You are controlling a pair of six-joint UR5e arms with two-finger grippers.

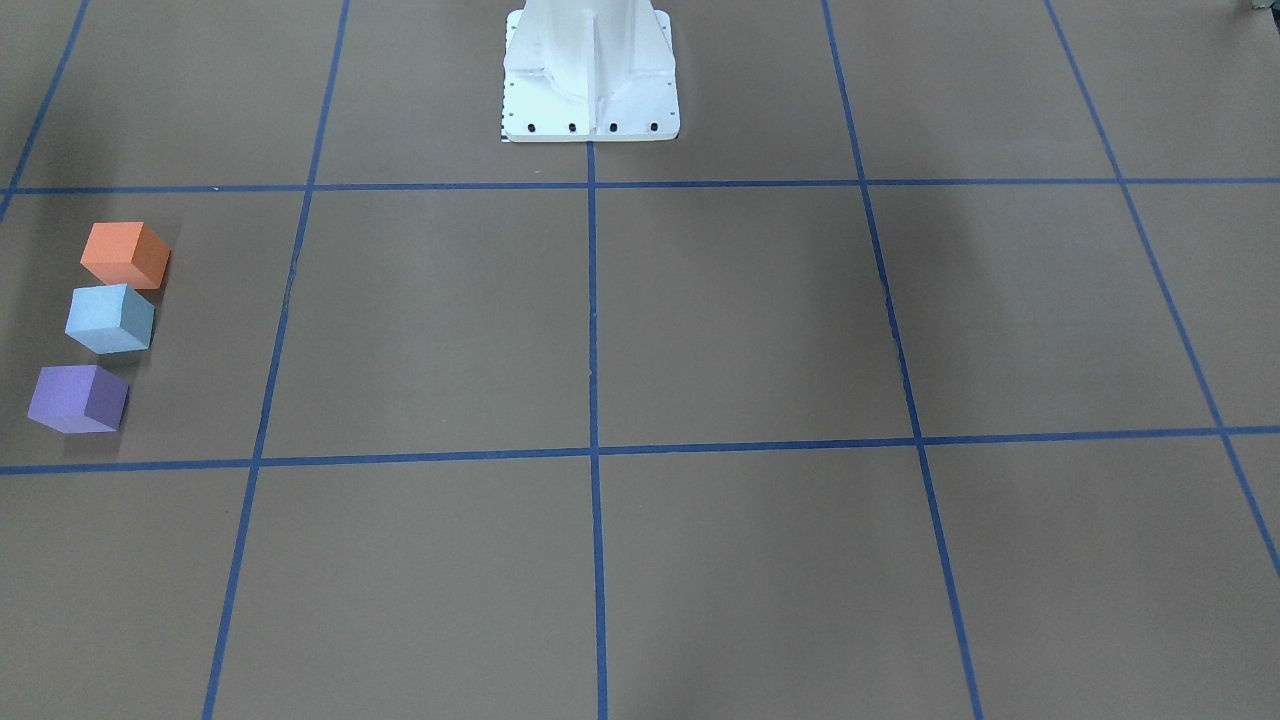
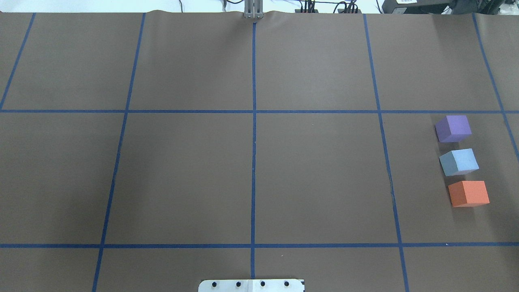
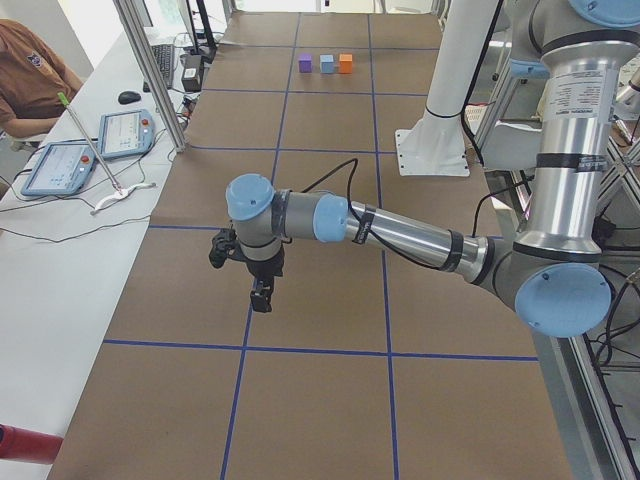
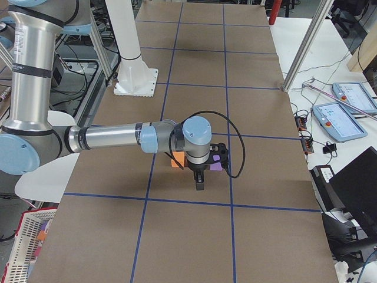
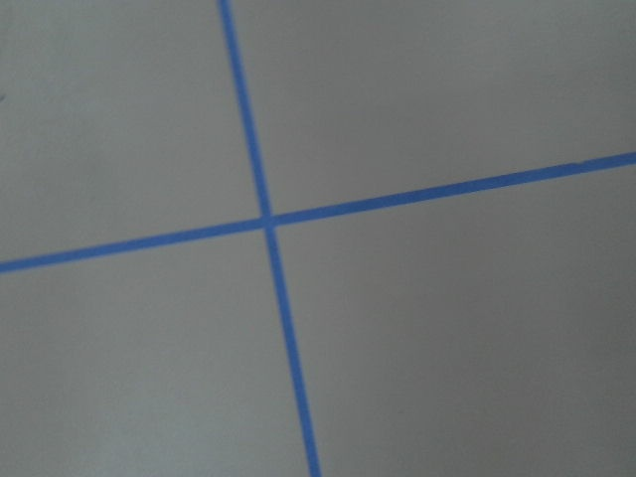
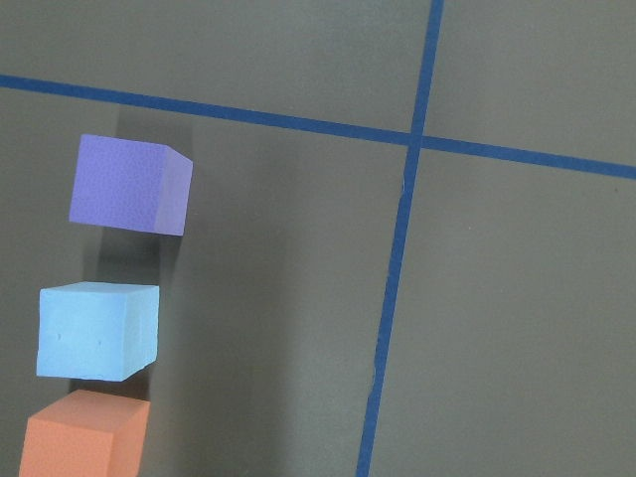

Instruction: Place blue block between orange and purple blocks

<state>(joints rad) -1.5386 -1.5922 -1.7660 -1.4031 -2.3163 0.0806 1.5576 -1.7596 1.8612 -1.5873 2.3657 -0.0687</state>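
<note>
Right arm: you find the right gripper hanging over the bench, pointing down, above the row of three blocks or just beside it. The side view does not settle which. That gripper shows only in the side view from the robot's right, so you cannot tell whether its jaws stand apart or together.

Blocks, read from that gripper:
- The blue block sits flat on the bench in the middle of the row, below the gripper. Nothing holds it.
- The orange block is its neighbour on the side toward the robot base.
- The purple block is its neighbour on the side away from the base.
- In the overhead view you see a narrow gap on each side of the blue block, so it lies just beside both neighbours and touches neither.
- The blue block is turned a little against the blue tape lines.

In the side view the wrist hides the blue block, and orange and purple peek out on either side of it. The right wrist camera shows the row down its left edge: purple on top, blue next, orange cut by the bottom edge.

Left arm: the left gripper hangs pointing down over the opposite end of the bench, well apart from the blocks and near a tape line. It too appears in a side view only, so you cannot tell its jaw state. Its wrist camera shows bare bench and one tape crossing.
</note>
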